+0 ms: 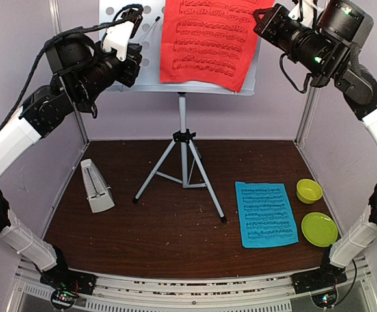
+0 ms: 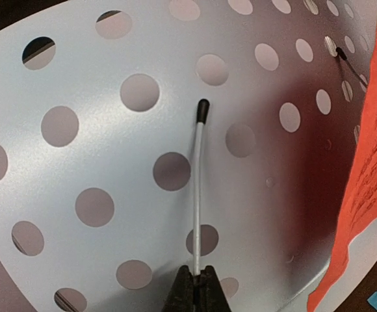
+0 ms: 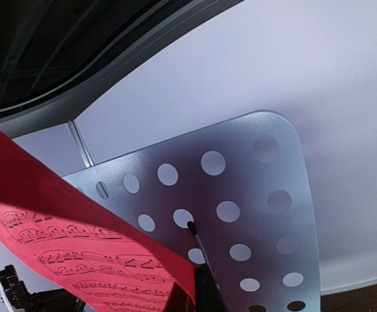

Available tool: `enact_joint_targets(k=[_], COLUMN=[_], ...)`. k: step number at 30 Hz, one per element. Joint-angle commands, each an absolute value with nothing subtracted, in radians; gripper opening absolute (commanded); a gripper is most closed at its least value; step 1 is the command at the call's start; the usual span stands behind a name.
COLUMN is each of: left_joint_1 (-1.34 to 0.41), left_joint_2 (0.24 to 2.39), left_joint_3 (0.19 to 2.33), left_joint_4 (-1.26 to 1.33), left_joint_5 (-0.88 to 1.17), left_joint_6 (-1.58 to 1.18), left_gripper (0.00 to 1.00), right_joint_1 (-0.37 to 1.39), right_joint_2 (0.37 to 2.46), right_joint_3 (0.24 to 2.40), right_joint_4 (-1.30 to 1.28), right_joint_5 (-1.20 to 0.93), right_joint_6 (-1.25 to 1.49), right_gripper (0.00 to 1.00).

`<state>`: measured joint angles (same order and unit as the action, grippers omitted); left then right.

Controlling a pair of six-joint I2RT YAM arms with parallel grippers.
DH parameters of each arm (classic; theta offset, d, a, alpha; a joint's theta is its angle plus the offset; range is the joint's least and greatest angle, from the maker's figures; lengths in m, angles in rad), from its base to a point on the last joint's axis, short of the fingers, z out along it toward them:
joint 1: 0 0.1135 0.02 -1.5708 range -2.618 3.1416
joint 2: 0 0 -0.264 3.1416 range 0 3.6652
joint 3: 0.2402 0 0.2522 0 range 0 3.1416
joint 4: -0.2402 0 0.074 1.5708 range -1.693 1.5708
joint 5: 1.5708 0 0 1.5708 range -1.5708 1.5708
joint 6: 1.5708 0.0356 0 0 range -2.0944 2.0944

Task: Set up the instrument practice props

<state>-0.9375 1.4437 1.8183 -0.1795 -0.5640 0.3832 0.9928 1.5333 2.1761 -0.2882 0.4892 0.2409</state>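
red page (image 1: 205, 39) sits on the upright stand's desk (image 2: 117, 156), left gripper (image 2: 195, 289) pinching its wire clip (image 2: 199, 169), right gripper (image 3: 195, 292) pressed together at the page; blue page (image 1: 266, 213) lies unplaced on the tabletop (image 1: 175, 227).

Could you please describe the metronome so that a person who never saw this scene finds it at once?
Start at the silver tripod in the middle of the brown table and look left. The metronome sits alone there: a small pale-grey pyramid, while the blue sheet, bowl and plate lie on the right.
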Motion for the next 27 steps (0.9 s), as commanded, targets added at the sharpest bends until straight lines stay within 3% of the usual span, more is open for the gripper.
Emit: enact_joint_targets(k=[1,12,27], left_joint_1=[-0.927,-0.927,-0.927], left_joint_2=[1.370,1.287,1.294], left_joint_3=[1.728,1.503,1.433], left_joint_4=[0.033,0.340,0.459], left_joint_5=[-0.563,-0.421,-0.358], left_joint_6=[0.379,0.449,0.541], left_gripper=[0.00,0.00,0.00], right_joint_1=[0.989,0.990,1.004], right_joint_2=[1.540,1.546,1.648], right_joint_3=[2.196,2.181,2.294], right_joint_4=[-0.286,-0.254,-0.232], right_joint_5=[0.564,0.594,0.645], right_joint_6=[0.256,0.298,0.376], right_gripper=[0.00,0.00,0.00])
